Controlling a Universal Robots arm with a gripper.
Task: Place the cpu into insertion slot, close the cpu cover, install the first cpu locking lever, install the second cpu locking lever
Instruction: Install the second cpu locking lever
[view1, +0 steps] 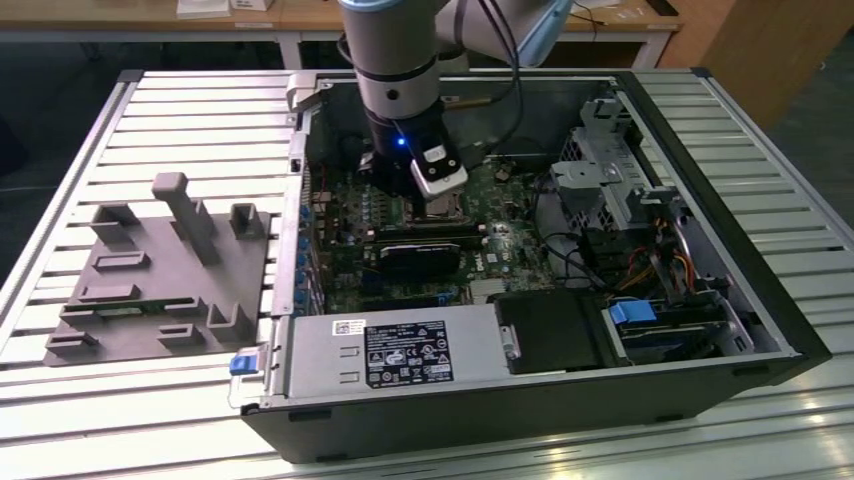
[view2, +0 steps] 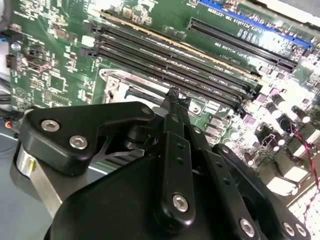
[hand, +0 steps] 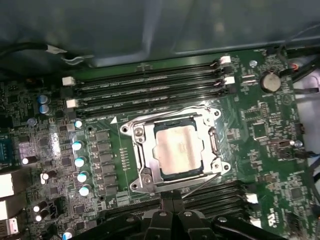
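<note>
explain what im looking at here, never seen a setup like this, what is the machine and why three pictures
This is one robot arm working inside an opened computer case that lies on a slatted metal table. The exterior view comes from a camera off the arm and shows the whole scene, including a grey plastic fixture beside the case. The two wrist views come from cameras riding on the arm, looking down past the black gripper at the green motherboard.

In the first wrist view, the cpu sits in the insertion slot, with the cpu cover lying around it as a silvery frame. The long black memory slots run beside the socket. The gripper hangs just above the socket's edge and carries nothing visible.
</note>
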